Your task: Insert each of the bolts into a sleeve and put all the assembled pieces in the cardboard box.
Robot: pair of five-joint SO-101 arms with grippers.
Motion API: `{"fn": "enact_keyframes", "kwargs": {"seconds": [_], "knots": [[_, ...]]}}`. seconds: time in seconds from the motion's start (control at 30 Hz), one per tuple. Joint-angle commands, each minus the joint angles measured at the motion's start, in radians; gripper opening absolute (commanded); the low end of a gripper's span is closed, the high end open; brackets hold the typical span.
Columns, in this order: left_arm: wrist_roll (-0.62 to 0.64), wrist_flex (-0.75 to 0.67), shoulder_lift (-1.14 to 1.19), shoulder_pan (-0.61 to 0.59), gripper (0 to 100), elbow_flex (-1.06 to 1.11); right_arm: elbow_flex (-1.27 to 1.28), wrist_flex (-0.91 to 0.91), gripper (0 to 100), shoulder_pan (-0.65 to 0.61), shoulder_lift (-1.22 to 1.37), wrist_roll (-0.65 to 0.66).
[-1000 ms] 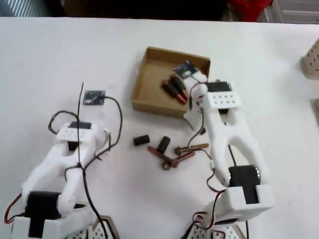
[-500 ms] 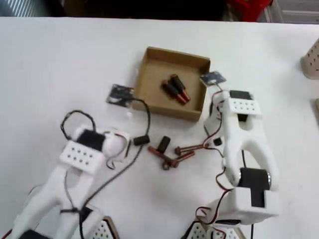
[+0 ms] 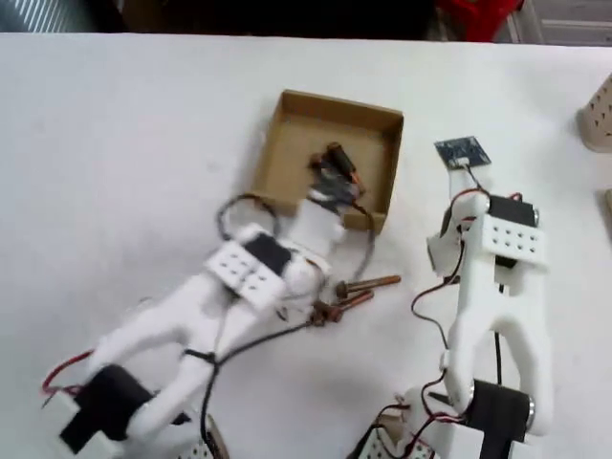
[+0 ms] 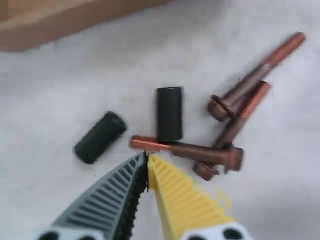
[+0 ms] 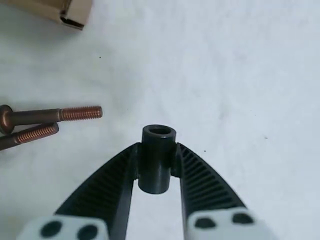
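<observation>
Nearest to us, the right gripper (image 5: 157, 146) is pinching a black sleeve (image 5: 158, 167) between its two dark jaws, gripping it by the sides so that the open bore is facing away from the wrist. It is hanging over a bare patch of the white table (image 5: 240, 65). A pair of copper bolts (image 5: 55, 114) is lying close by, side by side, threaded ends pointing toward the gripper.

The left arm (image 3: 191, 316) is stretching across the middle of the table, its wrist covering the spot on the near side of the cardboard box (image 3: 330, 103). The left gripper (image 4: 146, 159) is showing its grey and yellow jaws pressed together with nothing between them. Their tip is sitting right at the threaded end of a third bolt (image 4: 190, 150); we cannot tell whether it is touching. A first loose sleeve (image 4: 169, 113) is resting with its end against that bolt's shank, and a second loose sleeve (image 4: 100, 136) is lying just beside, apart from both. The three bolt heads are clustering together.

Farther off, the cardboard box is sitting open, and dark pieces with copper-red ends (image 3: 337, 153) are lying inside it, partly covered by the left arm's wrist. At the far right edge a beige perforated object (image 3: 598, 115) is standing.
</observation>
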Motion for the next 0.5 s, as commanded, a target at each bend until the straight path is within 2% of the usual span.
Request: {"fn": "enact_keyframes", "kwargs": {"seconds": [0.0, 0.07, 0.27, 0.47], "knots": [[0.005, -0.089, 0.048, 0.176, 2, -0.075, -0.012, -0.004, 1.7, 0.03, -0.044, 0.0], [0.005, -0.152, 0.076, 0.211, 2, -0.075, -0.012, -0.004, 1.7, 0.036, -0.044, 0.0], [0.051, -0.368, 0.231, 0.197, 2, -0.083, -0.012, -0.004, 1.7, 0.03, -0.044, 0.0], [0.127, -0.446, 0.297, 0.171, 2, -0.084, -0.012, -0.019, 1.7, 0.022, -0.044, -0.005]]}}
